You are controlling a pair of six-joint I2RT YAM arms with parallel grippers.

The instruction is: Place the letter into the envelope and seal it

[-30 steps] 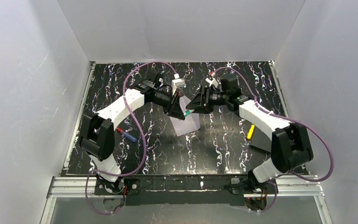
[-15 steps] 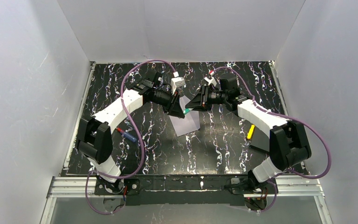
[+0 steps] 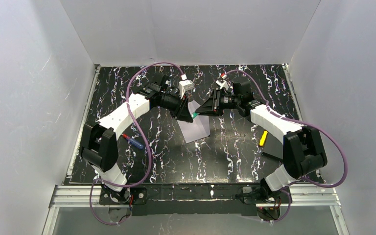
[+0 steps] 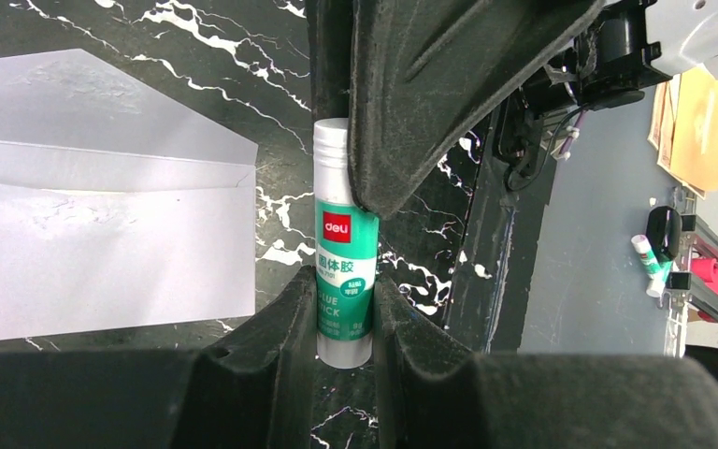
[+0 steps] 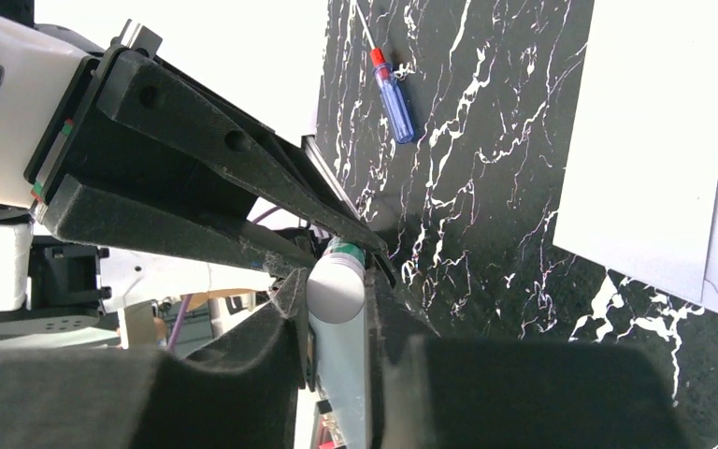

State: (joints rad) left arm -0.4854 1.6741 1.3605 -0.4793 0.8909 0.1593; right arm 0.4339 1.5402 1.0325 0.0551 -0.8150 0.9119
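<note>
Left wrist view: pinching the base of a green glue stick (image 4: 344, 253) in the left gripper (image 4: 346, 304), with the right gripper (image 5: 335, 304) pressed onto its white cap, probably for pulling it off. Held above the far end of the envelope (image 4: 103, 224), flap open on the table (image 3: 225, 152). No letter seen. Open room toward the near side.

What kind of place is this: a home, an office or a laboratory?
Probably a laboratory test cell: plain white walls enclose a black marbled table, and two robot arms are bolted to a metal rail at its edge.
</note>
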